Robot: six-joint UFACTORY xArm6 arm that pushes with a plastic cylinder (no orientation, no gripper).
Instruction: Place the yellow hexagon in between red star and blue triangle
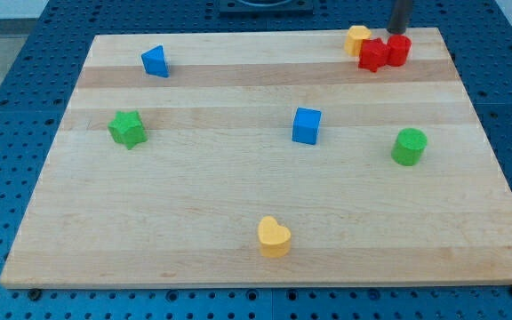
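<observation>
The yellow hexagon sits near the board's top right edge, touching the red star just below and right of it. A red cylinder touches the star's right side. The blue triangle lies far off at the top left. My tip is at the top right, just above the red cylinder and to the right of the hexagon. I cannot tell whether it touches the cylinder.
A green star lies at the left, a blue cube near the middle, a green cylinder at the right and a yellow heart near the bottom. The wooden board rests on a blue perforated table.
</observation>
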